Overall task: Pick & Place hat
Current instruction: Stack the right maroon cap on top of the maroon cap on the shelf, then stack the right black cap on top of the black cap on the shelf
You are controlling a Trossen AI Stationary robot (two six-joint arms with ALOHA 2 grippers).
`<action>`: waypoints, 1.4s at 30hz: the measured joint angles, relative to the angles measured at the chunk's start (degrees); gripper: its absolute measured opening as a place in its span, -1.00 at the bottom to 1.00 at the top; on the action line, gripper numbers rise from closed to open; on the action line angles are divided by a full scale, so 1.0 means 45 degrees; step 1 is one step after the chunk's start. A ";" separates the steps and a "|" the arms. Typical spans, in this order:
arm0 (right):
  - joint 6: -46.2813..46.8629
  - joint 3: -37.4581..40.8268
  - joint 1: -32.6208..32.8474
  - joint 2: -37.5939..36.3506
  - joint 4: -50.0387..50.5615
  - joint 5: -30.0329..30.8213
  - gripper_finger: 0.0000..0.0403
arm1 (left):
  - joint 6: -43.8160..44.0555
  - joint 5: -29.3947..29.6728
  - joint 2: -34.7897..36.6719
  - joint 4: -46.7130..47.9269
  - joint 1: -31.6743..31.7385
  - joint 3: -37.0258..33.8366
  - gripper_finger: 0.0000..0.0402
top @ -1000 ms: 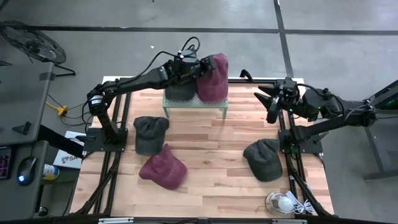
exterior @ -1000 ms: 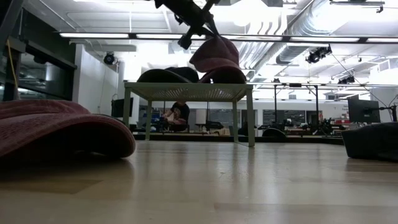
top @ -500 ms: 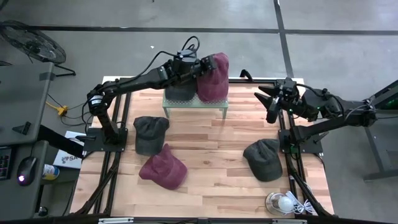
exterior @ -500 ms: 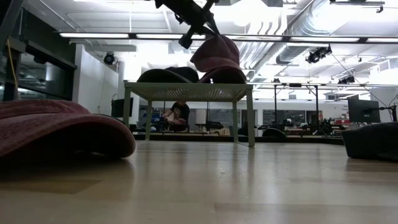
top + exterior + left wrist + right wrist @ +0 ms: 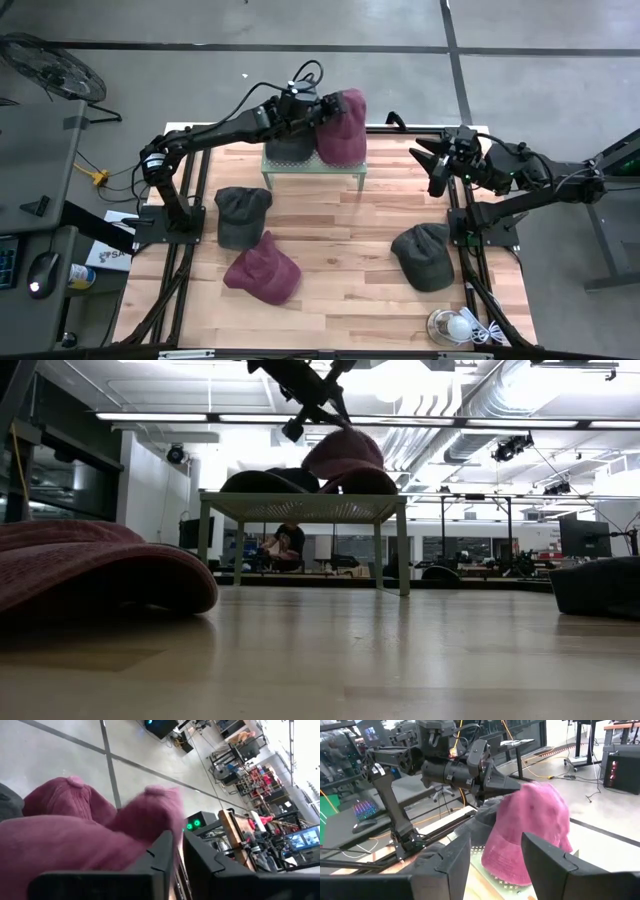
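A wooden table (image 5: 340, 250) stands on a grey concrete floor (image 5: 500, 90). A white bulb-like object with a cable (image 5: 455, 327) lies at the table's near right corner. A computer mouse (image 5: 40, 272) sits on a desk (image 5: 30, 150) beside it.

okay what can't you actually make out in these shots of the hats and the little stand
- Whether the left gripper grips or has let go of the maroon hat on the stand: high view, the hat covers its tips; left wrist view is blurred.
- The dark hat on the stand: high view, the left arm covers part of it.
- The near maroon hat: low view, cut off by the edge.
- The right gripper hangs open, empty.
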State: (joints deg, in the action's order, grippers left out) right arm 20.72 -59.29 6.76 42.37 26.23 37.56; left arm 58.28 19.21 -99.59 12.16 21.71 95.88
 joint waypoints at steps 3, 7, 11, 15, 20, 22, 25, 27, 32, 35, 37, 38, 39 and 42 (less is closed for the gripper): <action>0.0035 0.0000 -0.0001 0.0005 0.0057 0.0000 -0.16 | -0.0188 -0.0003 0.0000 0.0000 0.0000 0.0000 -0.63; 0.0114 0.0000 -0.0005 0.0005 0.0130 -0.0005 -0.16 | -0.0362 -0.0006 0.0000 -0.0005 0.0000 0.0000 -0.45; 0.0557 0.0000 -0.0005 0.0005 0.0345 -0.0052 -0.16 | -0.0477 -0.0081 0.0012 -0.0015 0.0005 0.0000 -0.31; 0.0989 0.0019 -0.0002 0.0042 0.0594 -0.0292 -0.16 | -0.0842 -0.0143 0.0289 -0.0243 0.0005 -0.0010 -0.27; 0.1580 0.0044 -0.0005 0.0233 0.1196 -0.0809 -0.16 | -0.2495 -0.0341 0.0835 -0.0929 0.0005 -0.0010 -0.27; 0.1754 0.0044 0.0000 0.0320 0.1346 -0.1073 -0.16 | -0.3348 -0.0797 0.1068 -0.1158 0.0005 -0.0010 -0.27; 0.2054 0.0044 -0.0005 0.0464 0.1429 -0.1623 -0.16 | -0.4193 -0.1291 0.1460 -0.1130 -0.0001 -0.0010 -0.27; 0.2220 0.0044 0.0000 0.0570 0.1507 -0.1813 -0.16 | -0.4566 -0.1538 0.1683 -0.1000 -0.0097 -0.0010 -0.27; 0.2656 0.0044 -0.0005 0.0684 0.1914 -0.2102 -0.16 | -0.5757 -0.1674 0.2111 -0.0763 -0.0472 -0.0010 -0.27; 0.2864 0.0044 -0.0005 0.0687 0.2147 -0.2333 -0.16 | -0.6482 -0.1934 0.2384 -0.0370 -0.0771 -0.0007 -0.27; 0.2979 0.0044 -0.0001 0.0677 0.2297 -0.2628 -0.16 | -0.6712 -0.1981 0.2515 -0.0106 -0.1010 -0.0010 -0.27; 0.3081 0.0044 0.0000 0.0680 0.2405 -0.2764 -0.16 | -0.6842 -0.1977 0.2591 0.0116 -0.1148 -0.0010 -0.27; 0.3167 0.0044 0.0000 0.0680 0.2520 -0.2861 -0.16 | -0.6965 -0.1979 0.2695 0.0389 -0.1252 -0.0010 -0.27; 0.3427 0.0044 0.0000 0.0723 0.2777 -0.3204 -0.16 | -0.7361 -0.1979 0.2962 0.1125 -0.1658 -0.0010 -0.27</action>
State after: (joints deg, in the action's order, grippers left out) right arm 36.14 -59.09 6.76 45.62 38.73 23.15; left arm 25.15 10.31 -86.26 17.23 14.25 95.83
